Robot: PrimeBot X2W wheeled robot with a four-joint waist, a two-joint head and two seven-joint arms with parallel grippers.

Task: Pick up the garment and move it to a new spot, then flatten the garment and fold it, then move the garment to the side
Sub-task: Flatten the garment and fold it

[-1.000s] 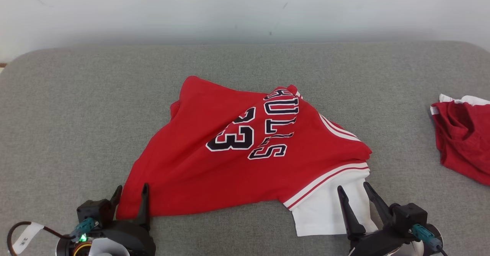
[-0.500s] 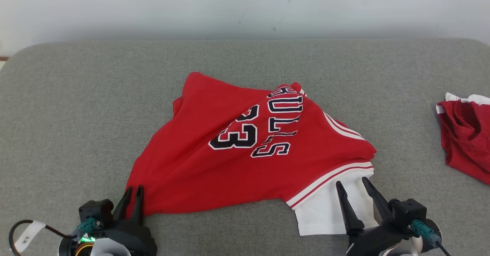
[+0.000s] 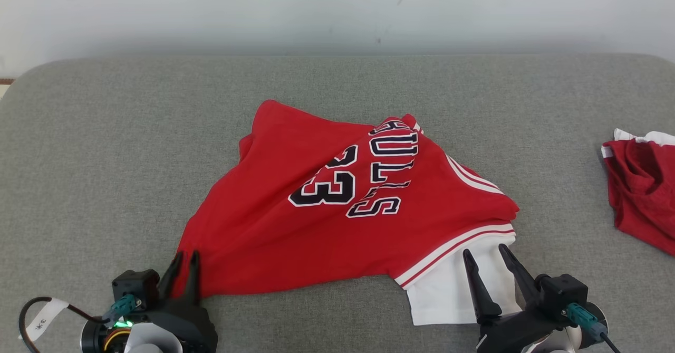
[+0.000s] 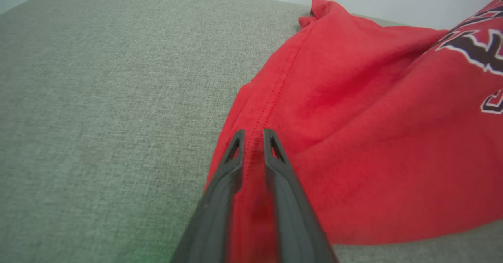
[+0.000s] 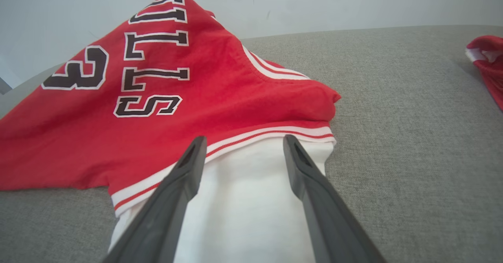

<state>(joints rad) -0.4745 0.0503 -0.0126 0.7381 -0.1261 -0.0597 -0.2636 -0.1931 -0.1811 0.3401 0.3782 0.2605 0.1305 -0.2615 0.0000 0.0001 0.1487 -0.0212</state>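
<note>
Grey woven fabric surface (image 3: 105,131) is seen stretching below a pale wall (image 3: 337,10), and at its near left the left gripper (image 3: 186,255) is held, fingers nearly together, over the near left corner of the red jersey with black-and-white lettering (image 3: 263,226). That jersey is spread rumpled across the middle of the surface, with a white cloth panel (image 3: 448,295) shown below its striped hem at the near right, over which the right gripper (image 3: 484,251) is held with its fingers apart. Well apart, at the far right edge, a crumpled red-and-white cloth (image 3: 640,184) is laid.
</note>
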